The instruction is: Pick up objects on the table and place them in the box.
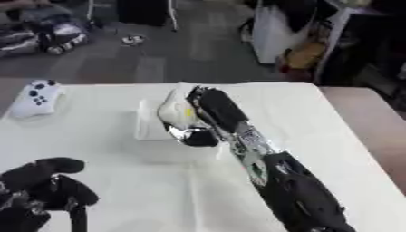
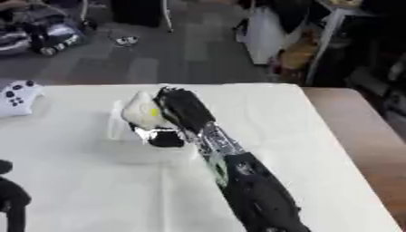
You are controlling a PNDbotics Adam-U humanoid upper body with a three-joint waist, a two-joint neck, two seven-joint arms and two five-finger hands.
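While a white rounded object with a yellow patch (image 1: 177,112) is held at the fingers of the right hand (image 1: 208,105), it sits directly over the white box (image 1: 151,128) in the middle of the tabletop (image 1: 333,149), so this placing step looks close to done but not finished. The object does not yet rest inside the box but hangs above it. The right hand's dark fingers appear curled against the object's right side, with a shiny dark part just below it. One thing plainly remains: a white game controller (image 1: 36,97) lies well apart at the far left of the tabletop, outside the box. Whether anything else already lies in the box is hidden by the hand. The left hand (image 1: 40,188) shows at the lower left corner with fingers spread, holding nothing visible.
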